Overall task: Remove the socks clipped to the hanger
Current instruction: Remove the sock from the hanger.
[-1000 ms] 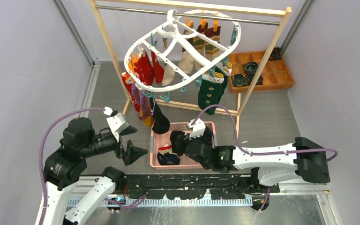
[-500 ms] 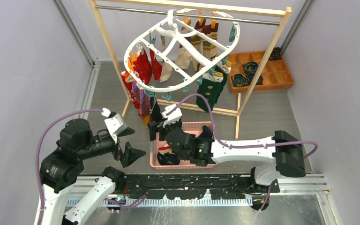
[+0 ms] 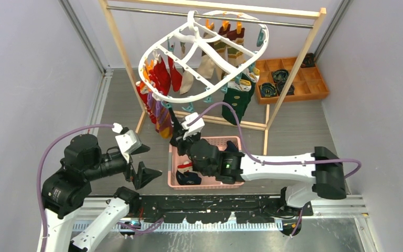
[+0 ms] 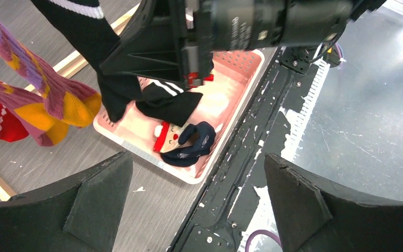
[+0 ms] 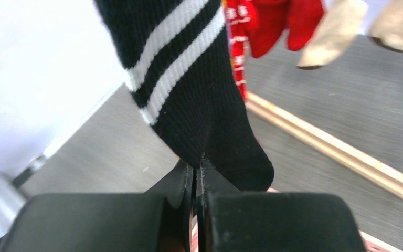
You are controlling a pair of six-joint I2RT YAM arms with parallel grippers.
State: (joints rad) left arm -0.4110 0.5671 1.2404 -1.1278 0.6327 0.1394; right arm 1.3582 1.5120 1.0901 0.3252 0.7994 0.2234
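Note:
The white oval hanger (image 3: 163, 35) hangs from the rack rail, with red (image 3: 162, 76), beige (image 3: 207, 65), dark green (image 3: 236, 102) and purple-yellow socks (image 3: 160, 118) clipped under it. A black sock with white stripes (image 5: 199, 105) dangles at its near side. My right gripper (image 5: 199, 165) is shut on that sock's ankle, just above the basket's far left corner (image 3: 177, 132). Left of the basket, my left gripper (image 3: 141, 165) is held wide open and has nothing in it (image 4: 198, 157).
A pink basket (image 3: 171, 173) below the hanger holds a navy sock (image 4: 194, 144), a black striped one (image 4: 168, 102) and a red-beige one. The light wooden rack (image 3: 120, 58) frames the hanger. An orange compartment tray (image 3: 315, 86) with dark socks sits back right.
My right arm swung from over the basket up and left to the hanging black sock, and its jaws closed on the ankle. The left arm drew back slightly, still open.

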